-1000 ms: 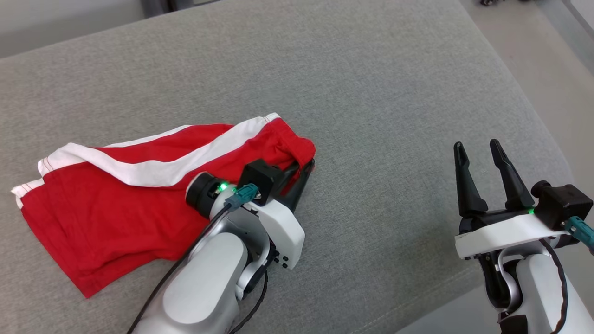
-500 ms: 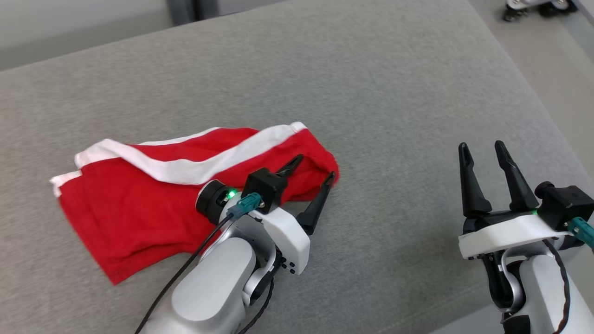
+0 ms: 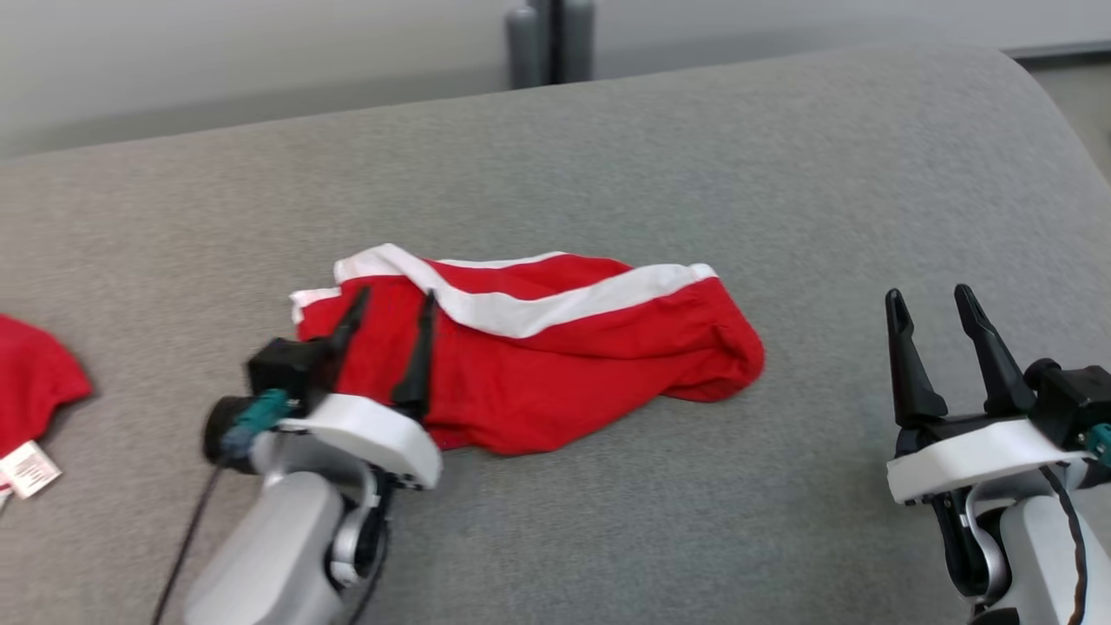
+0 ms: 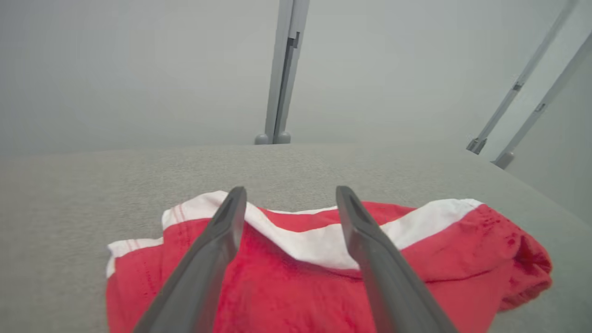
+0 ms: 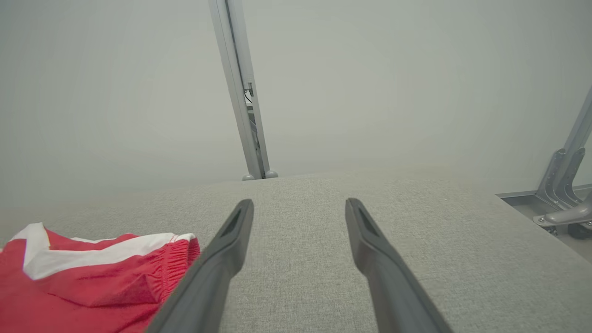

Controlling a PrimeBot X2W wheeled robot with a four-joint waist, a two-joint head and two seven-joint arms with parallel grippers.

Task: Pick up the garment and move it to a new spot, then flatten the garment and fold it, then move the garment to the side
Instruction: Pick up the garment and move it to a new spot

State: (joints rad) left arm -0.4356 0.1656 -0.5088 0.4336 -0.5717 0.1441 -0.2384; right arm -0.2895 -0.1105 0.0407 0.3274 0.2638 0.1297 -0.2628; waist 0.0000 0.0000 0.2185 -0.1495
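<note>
The garment (image 3: 564,365) is a pair of red shorts with a white stripe, lying rumpled on the grey padded surface (image 3: 694,174). My left gripper (image 3: 393,295) hovers open over the garment's left end, nothing between its fingers. In the left wrist view the garment (image 4: 291,286) spreads under the open left gripper (image 4: 291,189). My right gripper (image 3: 930,293) stands open and empty, well right of the garment. Its wrist view has the open right gripper (image 5: 299,202) over bare surface, with the garment's gathered end (image 5: 92,282) at the lower left.
Another red cloth (image 3: 35,382) with a white tag (image 3: 26,469) lies at the far left edge. A grey post (image 3: 551,39) stands behind the surface's back edge. The surface rounds off at the right, where floor and metal legs (image 5: 562,185) show.
My left gripper opened and let go of the garment's right end, then went to the garment's left end. The head camera has turned, shifting the whole picture. My right gripper stayed open.
</note>
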